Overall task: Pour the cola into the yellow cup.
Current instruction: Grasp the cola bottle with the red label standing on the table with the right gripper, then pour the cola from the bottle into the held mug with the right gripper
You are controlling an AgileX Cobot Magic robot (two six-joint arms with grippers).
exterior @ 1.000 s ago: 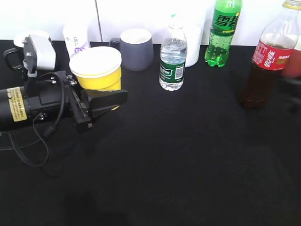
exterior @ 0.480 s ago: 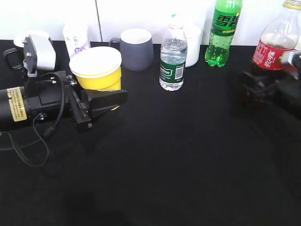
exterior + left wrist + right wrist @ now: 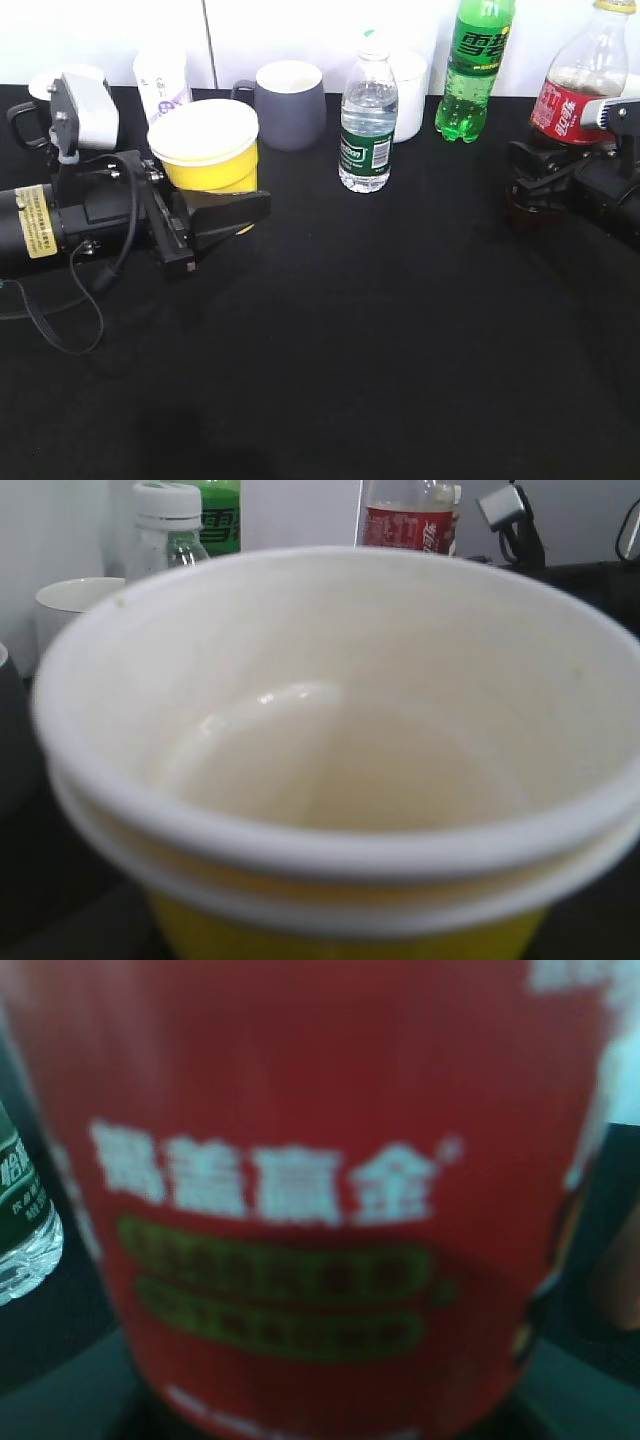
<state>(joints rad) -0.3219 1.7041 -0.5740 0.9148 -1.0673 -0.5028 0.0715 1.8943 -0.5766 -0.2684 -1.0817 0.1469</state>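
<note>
Two claws work: left claw (image 3: 215, 215) grips the yellow cup (image 3: 207, 148) at nine o'clock, steadying it; right claw (image 3: 535, 185) clasps the cola (image 3: 568, 90) at three o'clock, ready for pouring.

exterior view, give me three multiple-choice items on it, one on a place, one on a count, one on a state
1. Where is the cola bottle?
A. far right, at the right pincer
B. centre front
C. beside the yellow cup

2. How many bottles are in view?
A. two
B. three
C. five

3. What is in the yellow cup?
A. cola
B. water
C. nothing

Answers:
1 A: it stands at the right edge, where the right pincer sits around its lower part.
2 B: cola bottle, green soda bottle, water bottle.
3 C: the left wrist view shows a bare white inside.
</note>
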